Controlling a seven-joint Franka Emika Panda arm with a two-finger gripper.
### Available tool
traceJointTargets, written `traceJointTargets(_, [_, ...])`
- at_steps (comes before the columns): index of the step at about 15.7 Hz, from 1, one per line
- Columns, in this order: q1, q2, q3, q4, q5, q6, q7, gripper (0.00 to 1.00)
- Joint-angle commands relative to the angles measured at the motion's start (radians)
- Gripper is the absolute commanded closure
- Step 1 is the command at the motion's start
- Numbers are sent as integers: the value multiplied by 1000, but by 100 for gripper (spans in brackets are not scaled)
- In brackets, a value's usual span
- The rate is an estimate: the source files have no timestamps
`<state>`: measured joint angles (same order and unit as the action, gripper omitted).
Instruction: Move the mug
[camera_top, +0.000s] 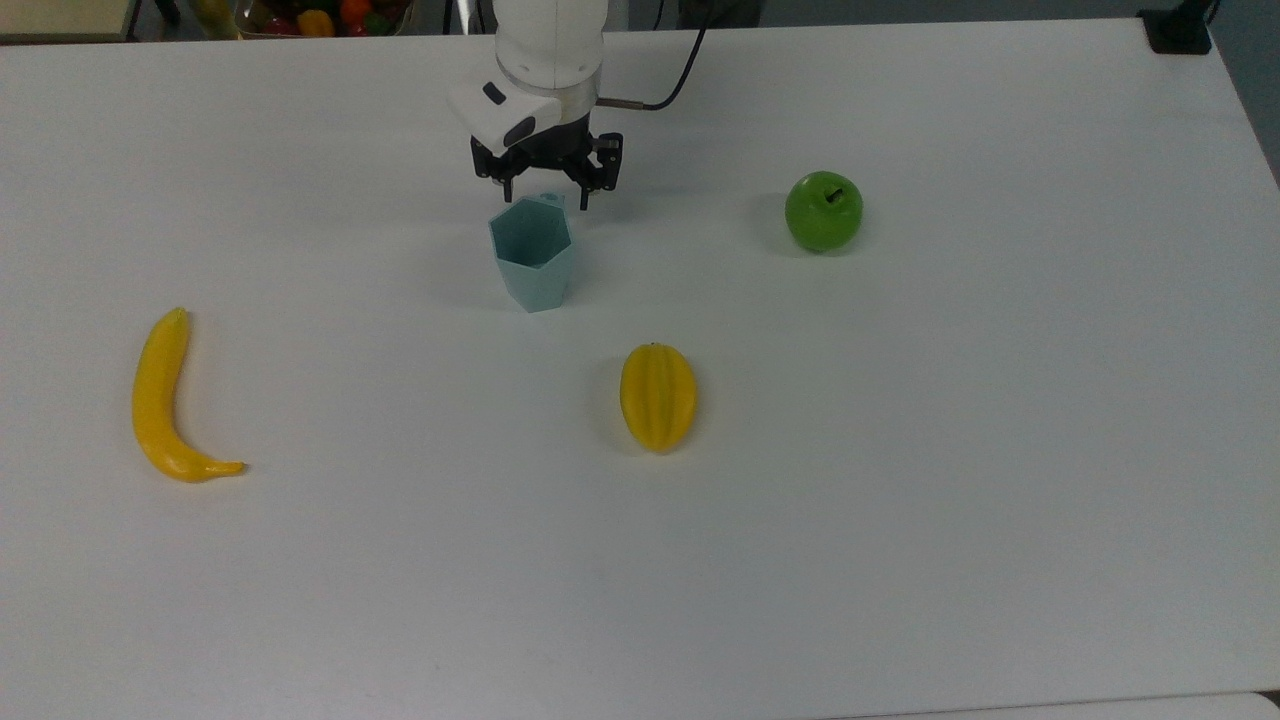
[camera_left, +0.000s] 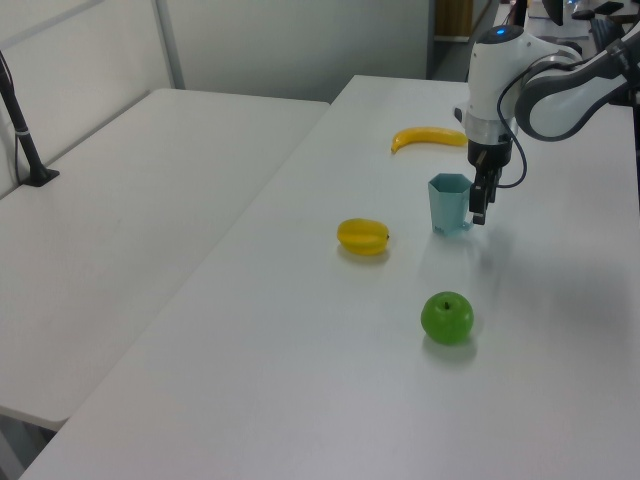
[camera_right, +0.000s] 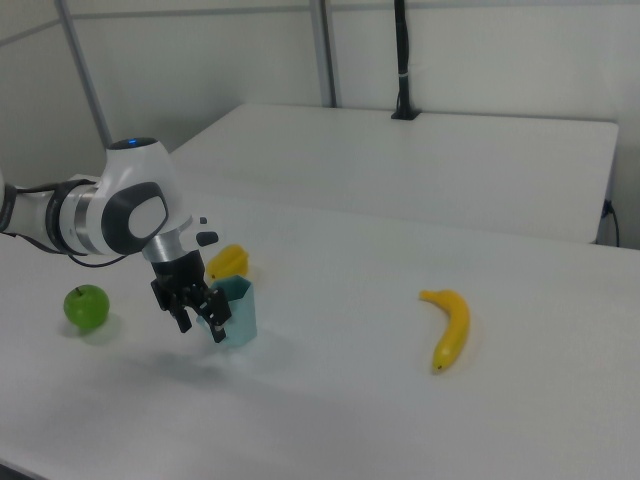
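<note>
Four things spread on a table (camera_top: 900, 520).
In the top view, mug (camera_top: 532, 258) stands centre-back; banana (camera_top: 163, 400) far left, apple (camera_top: 823, 211) right, starfruit (camera_top: 657, 396) in front.

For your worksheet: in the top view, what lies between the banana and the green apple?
The mug, standing upright in the top view, roughly between banana and apple.

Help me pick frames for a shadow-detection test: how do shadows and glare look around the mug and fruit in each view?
Top view: soft, faint shadows beside the mug and the apple; no hard glare on the table. Left view: dim, diffuse shadow under the apple, small highlight on the starfruit. Right view: a vague shadow patch below the gripper; the banana casts almost none.
</note>
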<state>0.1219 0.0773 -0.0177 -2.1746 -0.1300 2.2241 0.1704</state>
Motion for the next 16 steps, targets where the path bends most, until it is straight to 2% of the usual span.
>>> traceJointTargets(1, [22,-22,-8,106,-23,-177,6,0])
traceJointTargets(7, [13,-24,-10,419,-4,-481,9,0])
traceJointTargets(9, [1,-34,-18,495,-2,-553,0,0])
traceJointTargets(13, [-4,-68,-27,555,20,-630,-2,0])
traceJointTargets(16, [-21,-71,-27,556,23,-647,-2,0])
